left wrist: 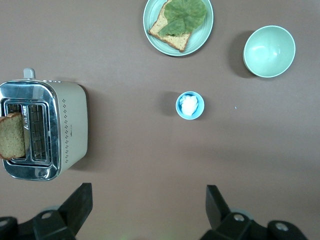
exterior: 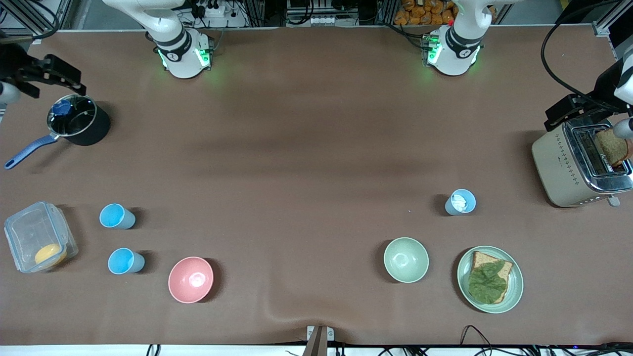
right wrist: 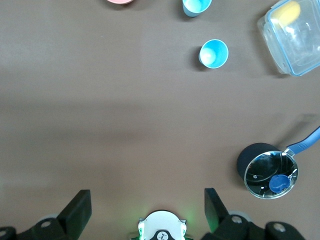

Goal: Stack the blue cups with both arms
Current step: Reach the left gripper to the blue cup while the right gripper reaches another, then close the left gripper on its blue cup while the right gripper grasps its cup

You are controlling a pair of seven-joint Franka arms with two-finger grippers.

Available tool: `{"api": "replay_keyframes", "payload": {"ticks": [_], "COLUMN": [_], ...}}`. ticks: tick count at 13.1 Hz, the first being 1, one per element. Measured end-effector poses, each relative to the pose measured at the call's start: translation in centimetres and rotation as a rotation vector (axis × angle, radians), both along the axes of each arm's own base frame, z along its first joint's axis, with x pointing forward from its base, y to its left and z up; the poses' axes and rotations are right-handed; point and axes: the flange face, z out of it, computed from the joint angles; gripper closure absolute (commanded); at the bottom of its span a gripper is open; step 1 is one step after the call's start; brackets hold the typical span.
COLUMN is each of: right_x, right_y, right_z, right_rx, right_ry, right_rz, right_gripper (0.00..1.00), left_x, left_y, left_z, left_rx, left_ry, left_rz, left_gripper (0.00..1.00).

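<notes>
Two bright sky-blue cups stand upright toward the right arm's end of the table: one (exterior: 117, 216) (right wrist: 214, 53) and one nearer the front camera (exterior: 126, 261) (right wrist: 196, 6). A paler blue cup (exterior: 460, 201) (left wrist: 190, 105) with something white inside stands toward the left arm's end. My left gripper (left wrist: 149, 200) is open and empty, high over the bare table between the toaster and the pale cup. My right gripper (right wrist: 148, 200) is open and empty, high over the bare table beside the saucepan. Both are well apart from the cups.
A pink bowl (exterior: 191, 279) sits beside the nearer sky-blue cup. A clear lidded box (exterior: 39, 236) and a lidded saucepan (exterior: 78, 120) sit at the right arm's end. A pale green bowl (exterior: 406, 259), a plate of bread and lettuce (exterior: 514, 291) and a toaster (exterior: 559, 168) sit at the left arm's end.
</notes>
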Motion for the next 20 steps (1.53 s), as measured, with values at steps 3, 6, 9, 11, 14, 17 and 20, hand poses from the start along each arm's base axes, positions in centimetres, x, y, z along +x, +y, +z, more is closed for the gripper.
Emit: {"api": "replay_keyframes", "payload": {"ticks": [3, 6, 9, 11, 14, 17, 20], "right_x": [0.2, 1.4, 3.7, 5.4, 7.7, 10.2, 12.6], "right_y": [-0.5, -1.2, -4.3, -8.2, -14.8, -17.1, -18.2], "right_z": [-0.1, -1.5, -5.8, -9.7, -16.9, -24.0, -29.7], "right_rx": [0.001, -0.002, -0.005, -0.002, 0.019, 0.008, -0.042], "right_ry": [-0.002, 0.005, 0.078, 0.133, 0.212, 0.241, 0.206], "right_rz": [-0.009, -0.025, -0.082, -0.150, -0.236, -0.236, -0.221], "right_gripper": [0.00, 0.00, 0.00, 0.00, 0.00, 0.00, 0.00], "left_x": [0.0, 0.5, 3.8, 6.9, 10.3, 11.8, 11.2], "left_y": [-0.1, 0.5, 1.1, 1.4, 1.3, 0.8, 0.2], "left_z": [0.0, -1.0, -5.9, -12.1, -21.4, -28.6, -33.4], "left_rx": [0.000, 0.000, -0.005, -0.011, -0.022, -0.034, -0.041], "left_ry": [0.004, 0.022, 0.053, 0.099, 0.151, 0.153, 0.145], "left_rz": [-0.001, 0.008, 0.007, -0.002, -0.006, -0.015, -0.025], "left_gripper": [0.00, 0.00, 0.00, 0.00, 0.00, 0.00, 0.00]}}
